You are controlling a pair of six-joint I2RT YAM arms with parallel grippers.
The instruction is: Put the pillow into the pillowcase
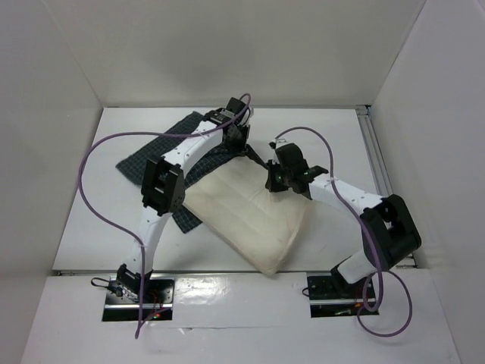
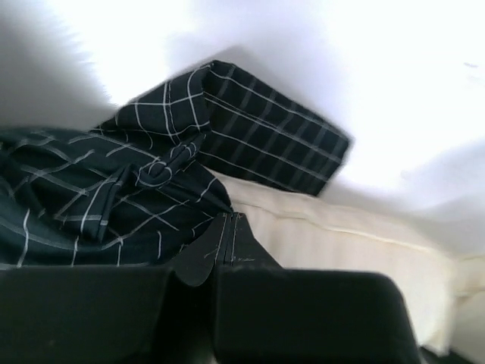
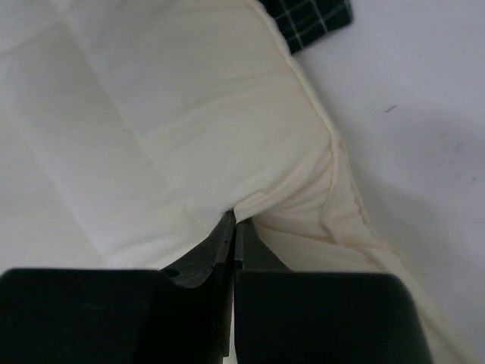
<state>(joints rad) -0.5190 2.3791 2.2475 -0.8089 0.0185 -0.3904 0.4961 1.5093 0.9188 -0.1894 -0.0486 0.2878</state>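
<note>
Top external view, by size: pillow (image 1: 250,216), cream, centre frame, upper edge meeting pillowcase (image 1: 140,155), dark check, upper left; right gripper (image 3: 233,221), fingers pinching a pillow fold; left gripper (image 2: 229,221), fingers pinching case cloth; we judge left should lift the mouth while right feeds in.

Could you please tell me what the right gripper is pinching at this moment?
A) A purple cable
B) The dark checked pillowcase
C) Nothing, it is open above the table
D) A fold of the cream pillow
D: in the right wrist view the right gripper is closed on a puckered fold of the cream pillow, while the pillowcase shows only at the top edge, away from the fingertips.
</note>
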